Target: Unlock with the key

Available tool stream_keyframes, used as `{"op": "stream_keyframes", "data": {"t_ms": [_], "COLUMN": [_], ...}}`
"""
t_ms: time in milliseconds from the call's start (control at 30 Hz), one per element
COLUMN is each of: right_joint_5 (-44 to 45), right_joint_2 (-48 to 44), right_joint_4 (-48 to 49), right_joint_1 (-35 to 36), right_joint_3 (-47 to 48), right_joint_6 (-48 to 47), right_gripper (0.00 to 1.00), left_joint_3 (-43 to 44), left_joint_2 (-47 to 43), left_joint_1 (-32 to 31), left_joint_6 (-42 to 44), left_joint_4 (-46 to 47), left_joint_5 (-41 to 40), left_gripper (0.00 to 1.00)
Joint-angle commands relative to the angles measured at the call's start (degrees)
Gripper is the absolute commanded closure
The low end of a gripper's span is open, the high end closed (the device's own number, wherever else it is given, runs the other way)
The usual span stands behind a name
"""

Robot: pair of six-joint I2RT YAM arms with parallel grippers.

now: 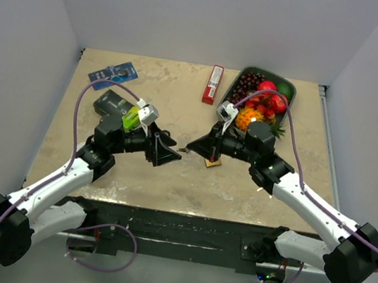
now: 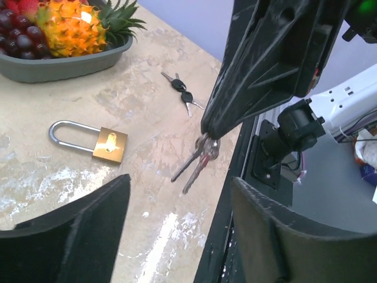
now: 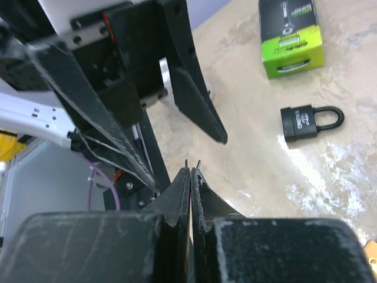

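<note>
Near the middle of the top view the two claws meet almost tip to tip. The right gripper (image 1: 189,149) is pressed tight on a bunch of keys (image 2: 197,158), whose blades hang out below its tips at the centre of the left wrist view. The left gripper (image 1: 172,152) faces it with its jaws spread wide and nothing between them. Its dark fingers (image 3: 197,100) fill the upper left of the right wrist view and block much of the scene there.

The brass padlock (image 2: 94,140) lies flat on the table (image 1: 141,177) at the left of the left wrist view, shackle closed, apart from the held keys. A second set of keys (image 2: 181,94) lies loose above it in that view. A black padlock (image 3: 310,122) and a green box (image 3: 291,38) sit at the upper right of the right wrist view. In the top view, a red bar (image 1: 213,84) and a blue packet (image 1: 113,73) lie toward the top.

The dark tray (image 2: 65,66) at the upper left of the left wrist view holds grapes (image 2: 17,38) and a toy pineapple (image 2: 73,26).
</note>
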Motion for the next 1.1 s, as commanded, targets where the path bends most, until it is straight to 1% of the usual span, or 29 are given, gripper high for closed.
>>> {"op": "stream_keyframes", "data": {"t_ms": [0, 67, 133, 167, 333, 433, 467, 567, 700, 867, 1067], "right_joint_5": [3.62, 3.53, 3.53, 3.79, 4.14, 4.14, 4.23, 4.67, 4.85, 5.11, 5.20], "right_joint_2": [-1.42, -0.89, -0.37, -0.36, -0.01, 0.16, 0.08, 0.25, 0.16, 0.16, 0.16], "right_joint_4": [5.92, 5.66, 5.13, 5.04, 4.34, 4.34, 4.25, 3.55, 3.28, 3.02, 2.84], "right_joint_1": [0.13, 0.22, 0.22, 0.22, 0.13, 0.13, 0.13, 0.22, 0.22, 0.13, 0.13], "right_joint_3": [-0.48, -0.04, 0.22, 0.31, 0.31, 0.31, 0.31, 0.49, 0.49, 0.49, 0.57], "right_joint_6": [3.36, 3.53, 3.53, 3.45, 3.18, 3.09, 3.01, 2.48, 2.39, 2.04, 2.04], "right_gripper": [1.00, 1.00, 1.00, 1.00, 1.00, 1.00, 1.00, 1.00, 1.00, 1.00, 1.00], "left_joint_3": [-2.40, -2.49, -2.84, -3.10, -2.93, -2.75, -2.67, -2.58, -2.58, -1.52, -2.05], "left_joint_2": [-1.45, -0.31, 0.04, -0.04, -1.01, -0.57, -0.48, -0.22, -0.04, 0.31, 0.75], "left_joint_1": [0.37, 0.37, 0.37, 0.37, 0.37, 0.37, 0.37, 0.37, 0.37, 0.37, 0.37], "left_joint_6": [-6.23, -7.64, -9.31, -9.66, -10.98, -11.78, -12.04, -12.30, -12.48, -11.25, -11.78], "left_joint_4": [9.14, 10.98, 12.21, 12.31, 11.96, 11.78, 11.87, 11.61, 11.52, 7.83, 9.06], "left_joint_5": [-2.36, 0.62, 1.60, 1.86, 1.69, 1.95, 2.04, 1.78, 1.60, -0.68, -0.51], "left_gripper": [0.32, 0.37, 0.40, 0.43, 0.50, 0.56, 0.59, 0.64, 0.65, 0.68, 0.70]}}
